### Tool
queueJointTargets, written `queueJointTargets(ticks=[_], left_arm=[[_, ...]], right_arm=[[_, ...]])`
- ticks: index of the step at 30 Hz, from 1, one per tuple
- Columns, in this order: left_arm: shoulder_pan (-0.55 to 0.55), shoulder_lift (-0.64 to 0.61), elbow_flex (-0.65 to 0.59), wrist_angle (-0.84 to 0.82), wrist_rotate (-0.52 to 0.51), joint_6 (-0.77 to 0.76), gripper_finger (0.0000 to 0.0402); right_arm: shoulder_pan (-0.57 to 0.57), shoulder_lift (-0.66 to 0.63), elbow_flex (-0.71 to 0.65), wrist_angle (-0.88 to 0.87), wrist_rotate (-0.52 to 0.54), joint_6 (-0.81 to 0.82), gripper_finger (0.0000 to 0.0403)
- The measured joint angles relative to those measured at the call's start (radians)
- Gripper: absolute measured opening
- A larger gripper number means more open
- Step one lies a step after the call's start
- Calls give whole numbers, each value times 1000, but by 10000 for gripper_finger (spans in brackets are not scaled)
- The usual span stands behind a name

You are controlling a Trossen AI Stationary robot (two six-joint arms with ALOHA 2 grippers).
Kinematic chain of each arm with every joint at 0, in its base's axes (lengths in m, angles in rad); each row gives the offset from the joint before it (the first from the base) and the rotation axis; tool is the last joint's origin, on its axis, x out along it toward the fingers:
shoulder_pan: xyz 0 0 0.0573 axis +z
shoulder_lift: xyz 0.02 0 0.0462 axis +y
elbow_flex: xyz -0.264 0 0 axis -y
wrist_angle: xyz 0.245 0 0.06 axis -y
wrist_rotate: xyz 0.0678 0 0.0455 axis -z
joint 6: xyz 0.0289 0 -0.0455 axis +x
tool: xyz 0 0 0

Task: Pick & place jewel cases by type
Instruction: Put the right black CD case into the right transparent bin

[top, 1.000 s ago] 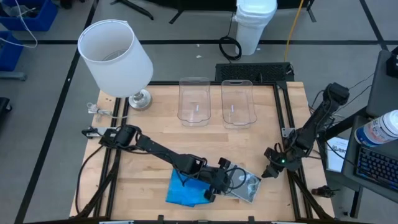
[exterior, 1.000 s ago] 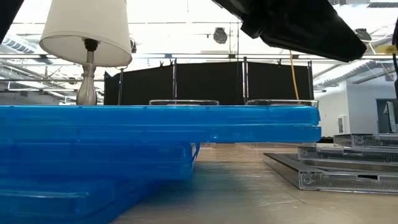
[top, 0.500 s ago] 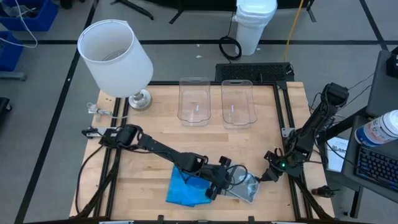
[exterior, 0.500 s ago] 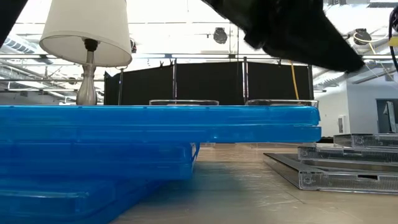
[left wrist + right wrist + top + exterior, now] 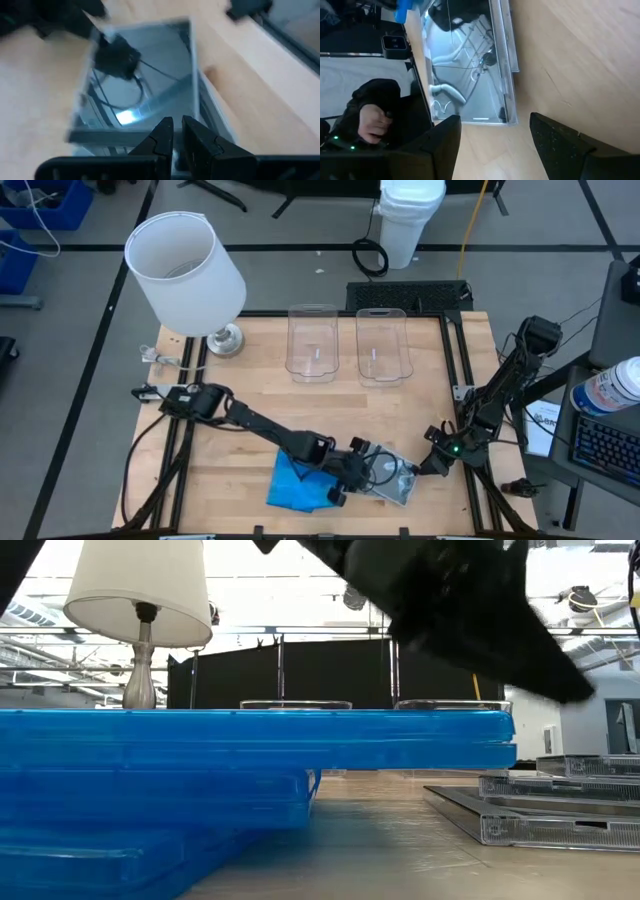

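Note:
A stack of bright blue jewel cases [image 5: 295, 485] lies on the wooden table near its front edge, and fills the left of the low view [image 5: 250, 750]. To its right lies a small pile of grey/clear jewel cases [image 5: 397, 480] [image 5: 540, 810]. My left gripper [image 5: 356, 471] [image 5: 177, 126] is shut and points slantwise down over the near-left edge of the top grey case [image 5: 145, 80]. My right gripper [image 5: 432, 463] [image 5: 495, 147] stands open just right of the grey pile [image 5: 470, 65], with nothing between its fingers. My left gripper's shut fingertips [image 5: 167, 125] stand a little above the top grey case's edge [image 5: 125, 135], coming slantwise from the table's left.
Two clear plastic bins [image 5: 312, 342] [image 5: 383, 345] stand side by side at the table's far edge. A white-shaded lamp [image 5: 185, 270] stands at the far left corner. Bare wood lies between the bins and the cases.
My left gripper has sunk a little toward the grey cases, staying shut. My right gripper has edged toward the table's near edge and the grey pile, turning somewhat, still open. The cases have not moved.

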Motion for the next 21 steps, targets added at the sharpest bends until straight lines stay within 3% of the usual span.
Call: queueJointTargets(ticks=[21], left_arm=[[-13, 41, 0, 37, 72, 20, 46]], right_arm=[[0, 16, -1, 6, 77, -27, 226]])
